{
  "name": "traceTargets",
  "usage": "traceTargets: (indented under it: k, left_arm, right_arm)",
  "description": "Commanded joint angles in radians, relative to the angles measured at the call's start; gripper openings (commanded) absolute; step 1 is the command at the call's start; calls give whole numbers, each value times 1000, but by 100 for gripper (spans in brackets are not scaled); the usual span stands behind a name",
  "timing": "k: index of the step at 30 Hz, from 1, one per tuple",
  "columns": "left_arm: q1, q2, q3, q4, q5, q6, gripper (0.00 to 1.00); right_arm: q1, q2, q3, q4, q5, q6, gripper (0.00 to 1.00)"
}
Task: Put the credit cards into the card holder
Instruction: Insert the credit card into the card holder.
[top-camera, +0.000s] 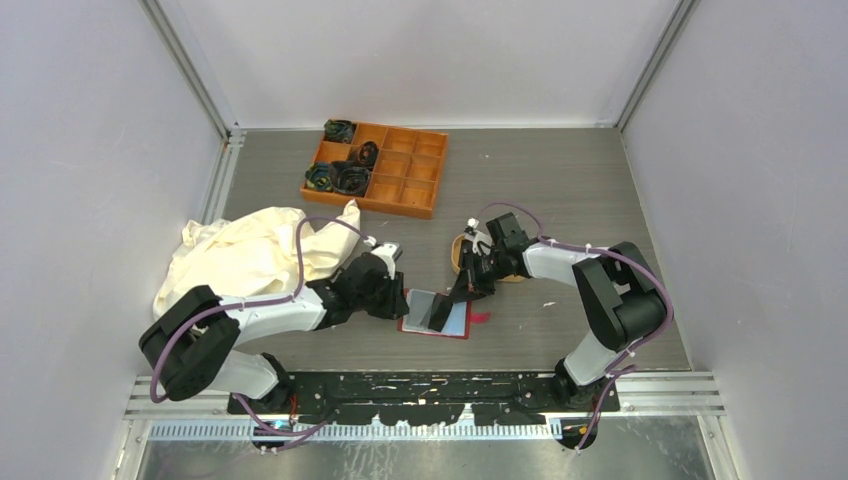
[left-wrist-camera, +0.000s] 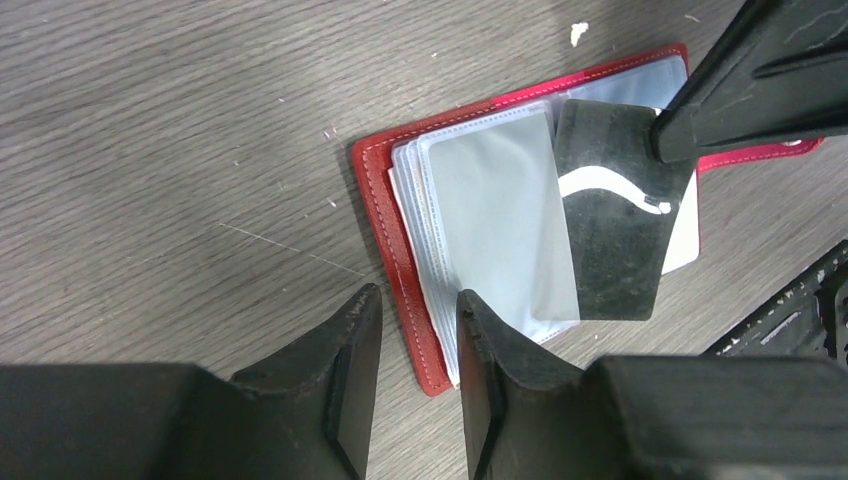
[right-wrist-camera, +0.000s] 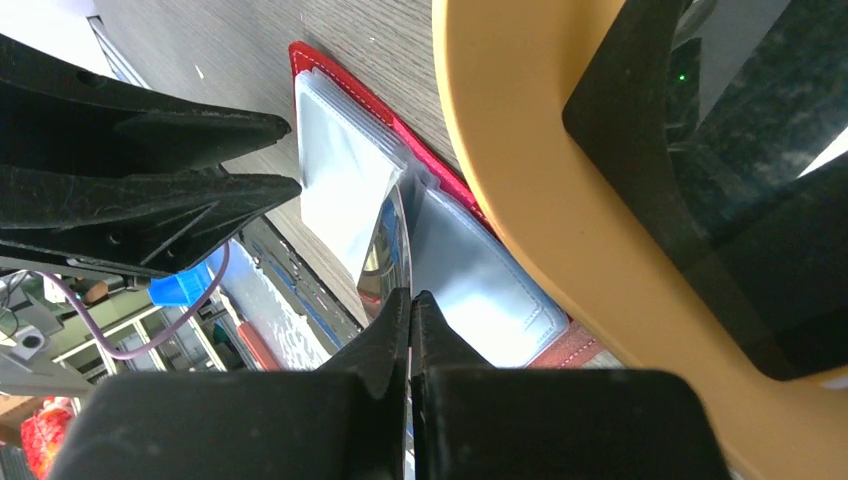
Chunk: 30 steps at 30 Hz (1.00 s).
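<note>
**A:** Where is the card holder (left-wrist-camera: 480, 220)?

**B:** It lies open on the worktop (left-wrist-camera: 150, 150). The left fingers (left-wrist-camera: 350, 360) stand apart at its left edge, holding nothing. Over its clear pockets the right fingers (right-wrist-camera: 380, 340) pinch a black card (left-wrist-camera: 610, 240) by one end. The card looks thin, stiff, slick and probably light, so an edge grip suits it.

**A:** Any writing?

**B:** None legible, only a white curve. Beyond it, the tan tray (right-wrist-camera: 560, 160) holds another dark card (right-wrist-camera: 770, 140).

Grey wood-grain tabletop (top-camera: 580, 180), lightly scuffed. Plain pale left wall (top-camera: 90, 150), far wall (top-camera: 420, 50) and right wall (top-camera: 760, 150). Aluminium posts at far-left corner (top-camera: 190, 70) and far-right corner (top-camera: 655, 60). Black mounting plate (top-camera: 430, 385) along near edge, shiny metal strip (top-camera: 400, 458) nearer still. Even light, soft shadows.
</note>
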Motion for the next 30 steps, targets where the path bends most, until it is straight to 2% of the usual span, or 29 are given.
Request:
traceTargets:
  k: [1, 30]
  left_arm:
    - [4, -9, 8, 44, 44, 28, 35]
    - [7, 125, 97, 45, 132, 70, 34]
  right_arm:
    - [11, 4, 4, 20, 76, -20, 1]
    - [50, 54, 56, -25, 149, -34, 3]
